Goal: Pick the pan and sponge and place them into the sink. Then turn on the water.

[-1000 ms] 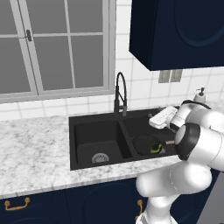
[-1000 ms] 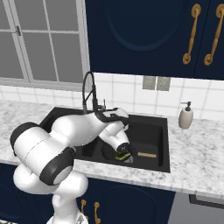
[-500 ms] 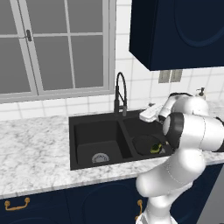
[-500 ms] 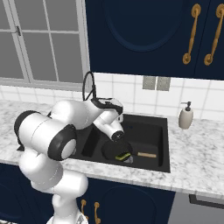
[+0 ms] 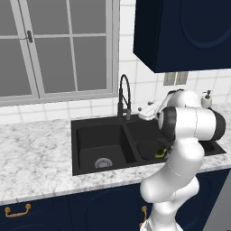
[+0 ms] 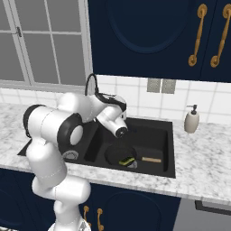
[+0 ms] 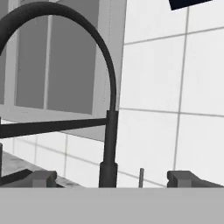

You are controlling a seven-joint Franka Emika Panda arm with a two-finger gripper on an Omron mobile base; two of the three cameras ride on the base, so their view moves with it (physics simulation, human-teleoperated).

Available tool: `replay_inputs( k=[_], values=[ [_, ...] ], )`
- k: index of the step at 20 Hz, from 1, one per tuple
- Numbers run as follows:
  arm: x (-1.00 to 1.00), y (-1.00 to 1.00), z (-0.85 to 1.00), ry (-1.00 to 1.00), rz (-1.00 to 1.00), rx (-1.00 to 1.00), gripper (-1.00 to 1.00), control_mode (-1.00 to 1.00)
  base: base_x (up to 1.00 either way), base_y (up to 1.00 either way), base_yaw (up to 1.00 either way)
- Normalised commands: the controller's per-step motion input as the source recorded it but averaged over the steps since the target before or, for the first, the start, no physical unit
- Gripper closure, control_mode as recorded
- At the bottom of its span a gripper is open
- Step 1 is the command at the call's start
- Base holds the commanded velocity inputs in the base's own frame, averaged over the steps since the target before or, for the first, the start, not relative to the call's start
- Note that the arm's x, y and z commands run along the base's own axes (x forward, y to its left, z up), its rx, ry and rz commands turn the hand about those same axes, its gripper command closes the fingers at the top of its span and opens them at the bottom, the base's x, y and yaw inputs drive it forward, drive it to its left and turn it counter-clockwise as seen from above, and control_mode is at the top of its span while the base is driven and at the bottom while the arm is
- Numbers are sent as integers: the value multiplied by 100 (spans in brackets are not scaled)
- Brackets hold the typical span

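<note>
- A window (image 5: pixel 54 45) stood at the left behind the grey marbled worktop (image 5: pixel 31 153), above a row of white wall tiles.
- The black double-basin sink (image 5: pixel 97 133) was set into that worktop, and its left basin showed a silver round drain (image 5: pixel 103 163).
- The tall black arched faucet (image 5: pixel 123 97) rose behind the centre divider; no stream could be seen coming from it.
- In the hand view the faucet (image 7: pixel 109 131) loomed close, with its arch overhead and a dark horizontal bar running off to the left.
- The claw (image 7: pixel 111 178) was pointed at the base of the faucet with its two dark tips spread apart, one on either side of the upright, holding nothing.
- From the base views the claw (image 5: pixel 143 110) hovered just right of the faucet, above the sink's back edge.
- The pan (image 6: pixel 119 154) lay in the right basin, with its brown handle (image 6: pixel 151 159) pointing right.
- The sponge (image 6: pixel 126 160) lay on the pan, near its front edge.
- A white soap dispenser (image 6: pixel 191 120) stood on the worktop to the right of the sink, against the tiled wall.
</note>
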Motion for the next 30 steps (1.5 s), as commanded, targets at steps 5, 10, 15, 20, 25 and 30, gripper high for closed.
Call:
replay_inputs(
  k=[5,10,15,20,25,30],
  values=[
    [45,12,-4,0,0,0,-100,-100,0,0,0],
    [37,13,-16,-2,0,0,-100,-100,0,0,0],
    [44,5,-18,0,0,0,-100,-100,0,0,0],
    [45,0,-27,0,1,5,-100,-100,0,0,0],
    [35,0,-31,0,1,8,-100,-100,0,0,0],
    [45,0,-31,0,1,5,-100,-100,0,0,0]
  ],
)
